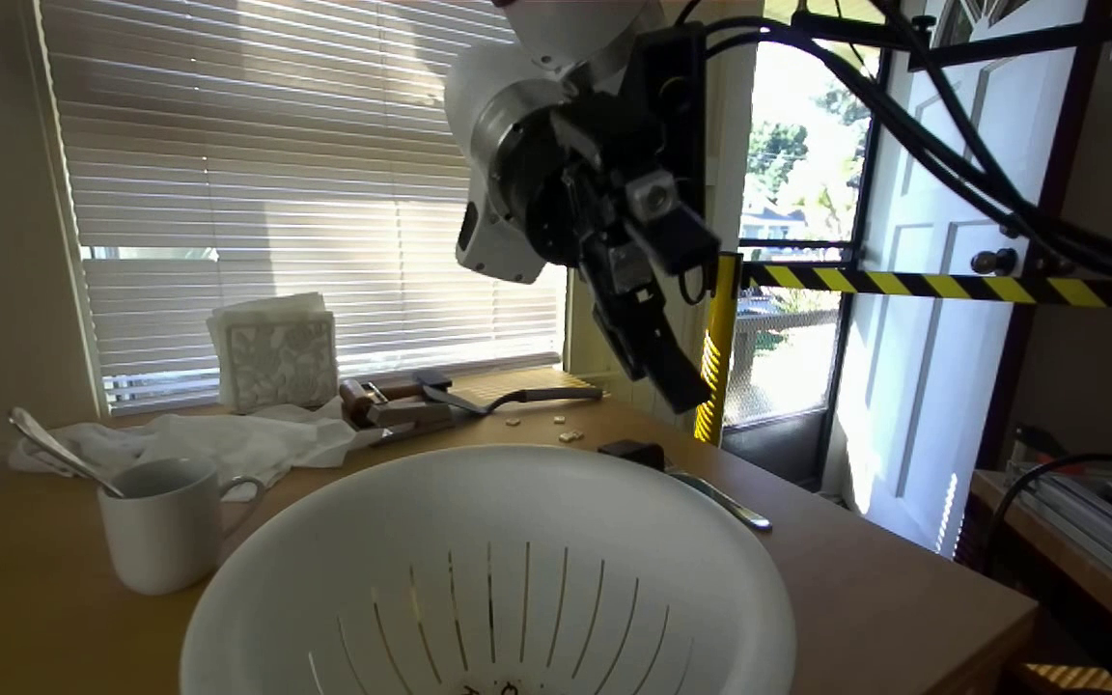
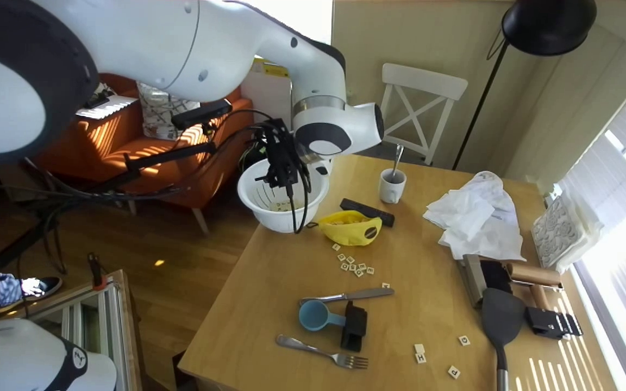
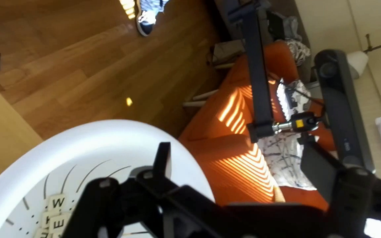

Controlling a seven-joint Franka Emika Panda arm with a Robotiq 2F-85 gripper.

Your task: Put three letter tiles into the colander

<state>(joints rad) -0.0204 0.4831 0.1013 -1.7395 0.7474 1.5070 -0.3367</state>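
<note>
The colander is a large white bowl with slots, also in an exterior view at the table edge and in the wrist view. Several letter tiles lie in it, among them a W tile and an E tile. More tiles lie loose on the table, with others near the spatula. My gripper is open with nothing between its fingers. It is tilted over the colander in an exterior view and also shows in an exterior view. My gripper hides part of the colander's inside.
A yellow pouch, a black remote and a white mug with a spoon stand near the colander. A knife, blue scoop, fork and spatula lie on the table. A camera arm stands beyond the gripper.
</note>
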